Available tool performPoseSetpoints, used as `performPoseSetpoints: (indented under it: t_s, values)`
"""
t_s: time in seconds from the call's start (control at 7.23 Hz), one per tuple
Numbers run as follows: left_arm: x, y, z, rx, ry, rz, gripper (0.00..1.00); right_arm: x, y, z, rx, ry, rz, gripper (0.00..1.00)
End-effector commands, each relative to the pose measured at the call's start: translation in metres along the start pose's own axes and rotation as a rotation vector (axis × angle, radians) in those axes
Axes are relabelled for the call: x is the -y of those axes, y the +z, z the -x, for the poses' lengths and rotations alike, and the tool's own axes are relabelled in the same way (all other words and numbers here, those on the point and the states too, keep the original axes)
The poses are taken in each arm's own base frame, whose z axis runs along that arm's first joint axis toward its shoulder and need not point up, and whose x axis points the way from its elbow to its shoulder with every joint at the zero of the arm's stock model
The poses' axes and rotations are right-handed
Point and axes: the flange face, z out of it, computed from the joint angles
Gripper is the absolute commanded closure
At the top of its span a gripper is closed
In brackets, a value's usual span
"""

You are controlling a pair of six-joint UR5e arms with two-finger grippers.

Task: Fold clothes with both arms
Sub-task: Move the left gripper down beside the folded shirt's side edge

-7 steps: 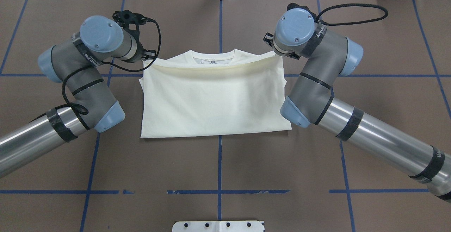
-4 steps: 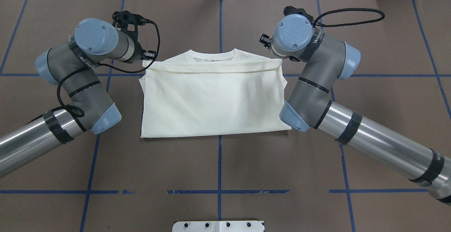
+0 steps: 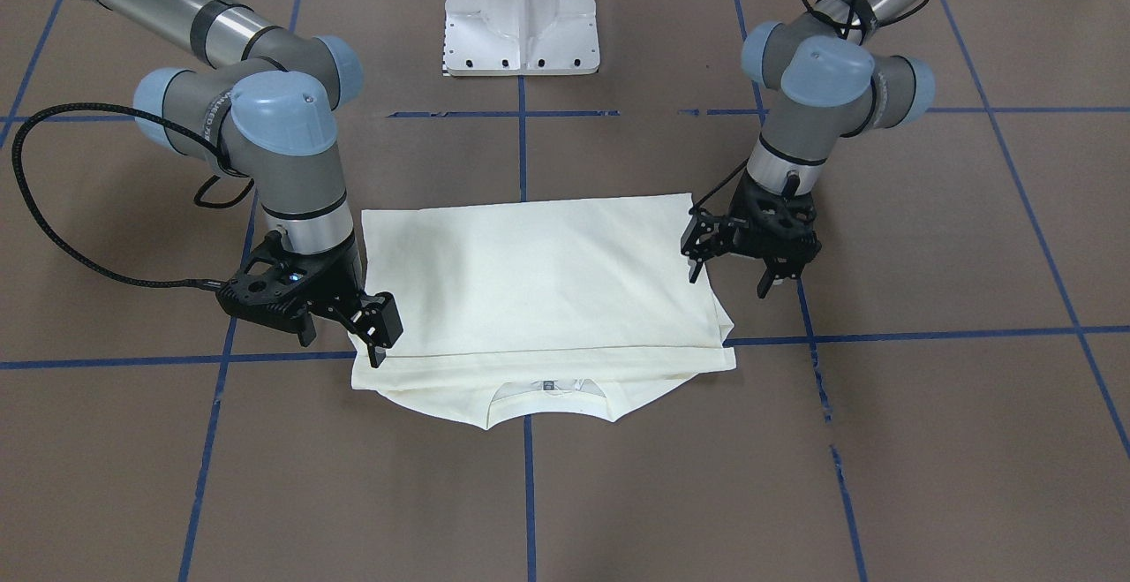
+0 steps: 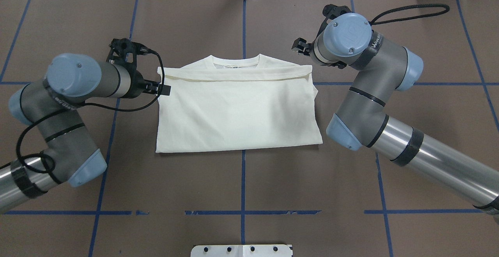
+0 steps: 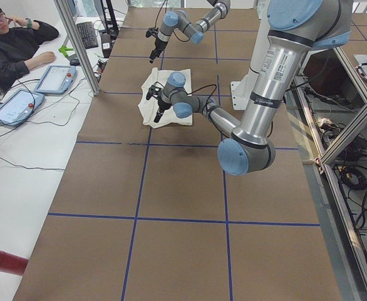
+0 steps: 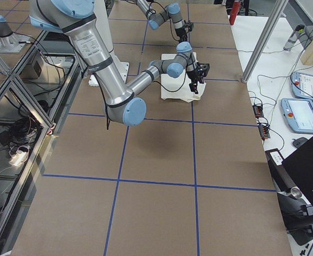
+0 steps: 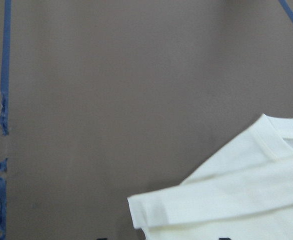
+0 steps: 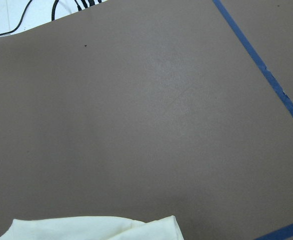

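The cream shirt (image 4: 237, 109) lies folded in half on the brown table, collar on the far side; its print is hidden. In the front view, the shirt (image 3: 538, 282) lies between both grippers. My left gripper (image 3: 728, 277) is open and empty, just off the shirt's side edge; it also shows in the overhead view (image 4: 158, 87). My right gripper (image 3: 344, 343) is open and empty, hovering at the shirt's opposite far corner; it also shows in the overhead view (image 4: 300, 48). The left wrist view shows a folded shirt corner (image 7: 226, 200). The right wrist view shows a shirt edge (image 8: 86, 230).
The white pedestal base (image 3: 521, 17) stands at the table's near edge behind the shirt. Blue tape lines (image 4: 242, 179) grid the brown table. An operator (image 5: 14, 44) sits with tablets (image 5: 17, 106) beyond the far side.
The lifted folded edge has been laid flat and let go. Both grippers have opened; the left one has moved nearer along the shirt's side.
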Motion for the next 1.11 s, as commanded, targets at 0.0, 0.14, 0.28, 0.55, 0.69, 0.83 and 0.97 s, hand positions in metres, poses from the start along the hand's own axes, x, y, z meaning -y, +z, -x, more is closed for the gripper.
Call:
performPoseSetpoints:
  t_s: [0.0,0.14,0.28,0.55,0.69,0.83,0.97]
  values:
    - [-0.075,-0.009,-0.008,-0.039,-0.133,0.021,0.30,0.000,-0.002,-0.001,0.004,-0.001,0.002,0.00]
    - [-0.090,-0.004,-0.019,-0.043,-0.166,0.036,0.56,0.000,-0.004,-0.001,0.008,-0.001,0.000,0.00]
    - [-0.102,-0.002,-0.029,-0.055,-0.158,0.053,0.56,0.000,-0.006,-0.001,0.009,-0.002,0.000,0.00]
    - [-0.124,0.003,-0.043,-0.066,-0.153,0.085,0.57,0.000,-0.005,-0.002,0.009,-0.002,0.000,0.00]
    - [-0.129,0.004,-0.047,-0.069,-0.148,0.092,0.56,0.000,-0.005,-0.002,0.010,-0.002,0.000,0.00]
    - [-0.130,0.004,-0.047,-0.068,-0.147,0.094,0.56,0.000,-0.005,-0.002,0.010,-0.002,0.000,0.00]
    - [-0.132,0.005,-0.042,-0.059,-0.147,0.096,0.57,0.000,-0.005,-0.002,0.008,-0.001,0.000,0.00]
